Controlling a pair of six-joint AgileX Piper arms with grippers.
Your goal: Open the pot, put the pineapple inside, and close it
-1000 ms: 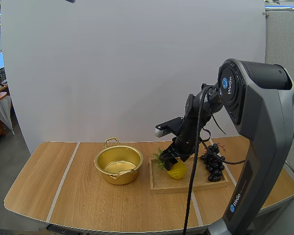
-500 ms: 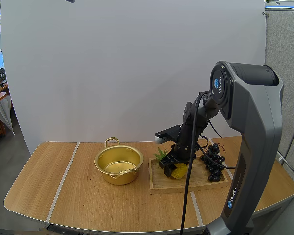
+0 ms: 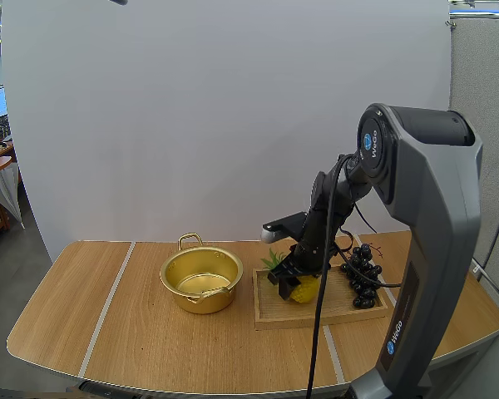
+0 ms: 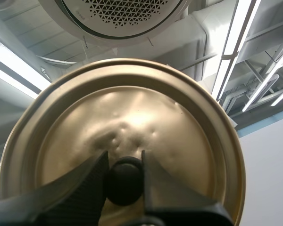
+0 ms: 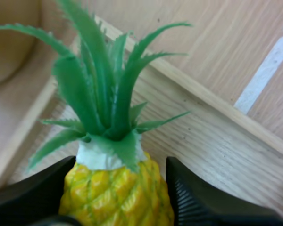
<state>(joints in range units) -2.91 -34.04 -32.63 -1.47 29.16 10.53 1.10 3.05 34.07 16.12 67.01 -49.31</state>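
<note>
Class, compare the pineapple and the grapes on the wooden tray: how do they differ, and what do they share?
The pineapple is yellow with green leaves; the grapes are near black. The pineapple is one body; the grapes are a bunch of small berries. The right gripper straddles the pineapple, not the grapes. Both rest on the wooden tray.

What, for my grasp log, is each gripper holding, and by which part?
Left gripper: the lid, by its knob. Right gripper: around the pineapple, mid-body; hold uncertain.

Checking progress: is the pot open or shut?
Open: the pot stands lidless on the table; the left gripper holds the lid.
</note>
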